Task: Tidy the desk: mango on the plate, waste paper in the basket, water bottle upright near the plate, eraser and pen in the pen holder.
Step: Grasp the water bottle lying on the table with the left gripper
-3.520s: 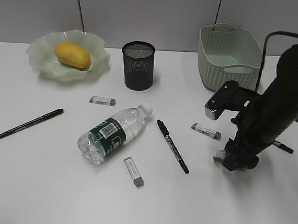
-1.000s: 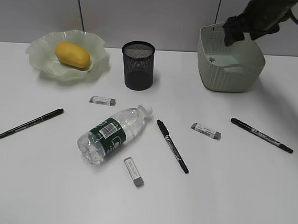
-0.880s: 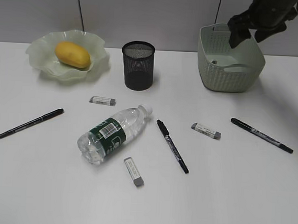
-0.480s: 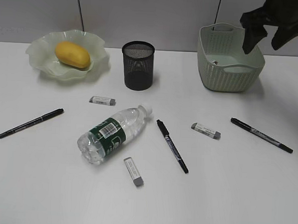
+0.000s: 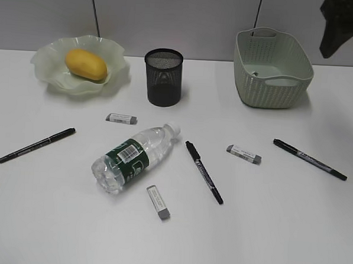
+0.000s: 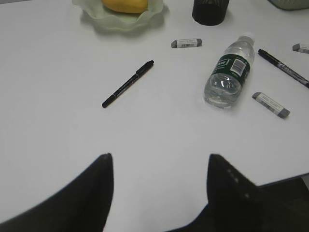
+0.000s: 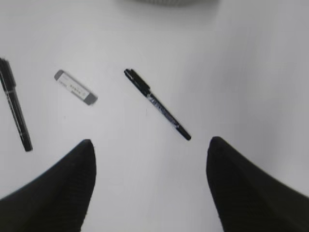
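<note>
Office-style desk set up as a test bench

A broad white desk [image 5: 53,220] is backed by plain grey partition panels [image 5: 170,19] with dark seams, seen across the top of the frame. Stationery is scattered over it: a black mesh pen holder [image 5: 163,76] at upper centre, pens [image 5: 204,172] and erasers [image 5: 158,202] toward the middle and lower part.
</note>
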Robot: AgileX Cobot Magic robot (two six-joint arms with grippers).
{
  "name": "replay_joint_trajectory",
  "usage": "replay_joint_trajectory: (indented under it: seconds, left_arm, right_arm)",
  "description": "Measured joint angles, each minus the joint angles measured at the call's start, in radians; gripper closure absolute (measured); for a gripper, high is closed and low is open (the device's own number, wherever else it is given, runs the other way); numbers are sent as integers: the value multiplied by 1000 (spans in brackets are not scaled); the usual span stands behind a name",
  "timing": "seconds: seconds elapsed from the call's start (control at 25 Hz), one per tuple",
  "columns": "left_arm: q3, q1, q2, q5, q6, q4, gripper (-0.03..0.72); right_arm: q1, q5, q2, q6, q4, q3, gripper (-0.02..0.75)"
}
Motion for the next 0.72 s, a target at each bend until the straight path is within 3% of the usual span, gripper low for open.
replay_joint_trajectory:
  seconds: [0.72]
  left_arm:
    - [0, 0, 0, 0, 0, 0, 222]
  right_arm:
    - [0, -94, -934, 49, 11, 647, 176]
